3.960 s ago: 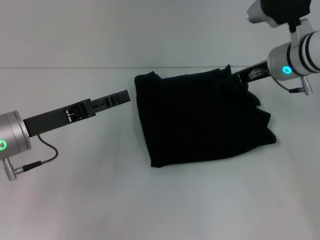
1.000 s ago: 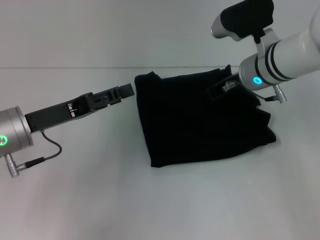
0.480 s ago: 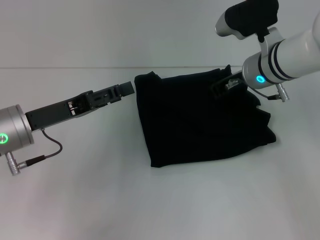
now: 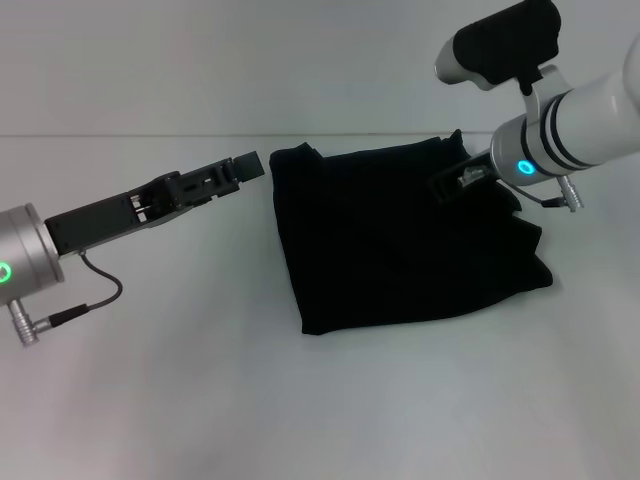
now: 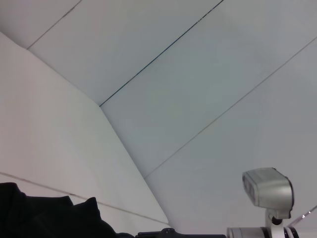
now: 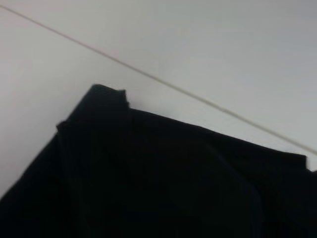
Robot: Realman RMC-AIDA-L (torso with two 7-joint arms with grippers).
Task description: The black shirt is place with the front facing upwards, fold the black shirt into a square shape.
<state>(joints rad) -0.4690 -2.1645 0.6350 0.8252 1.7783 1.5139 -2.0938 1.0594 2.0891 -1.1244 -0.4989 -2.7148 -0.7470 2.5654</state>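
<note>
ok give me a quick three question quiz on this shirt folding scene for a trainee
1. True or false: the black shirt lies folded into a rough block on the table.
2. Which gripper is over the shirt's far corner? A) left B) right
3. Fill in: the left gripper hangs just off the shirt's ____ side.

Key: 1 true. 2 B, the right gripper is over the far right corner. 3 left, beside the far left corner and clear of the cloth.

Plain black shirt (image 4: 400,240), white table (image 4: 300,400), black left end effector (image 4: 245,165)
</note>
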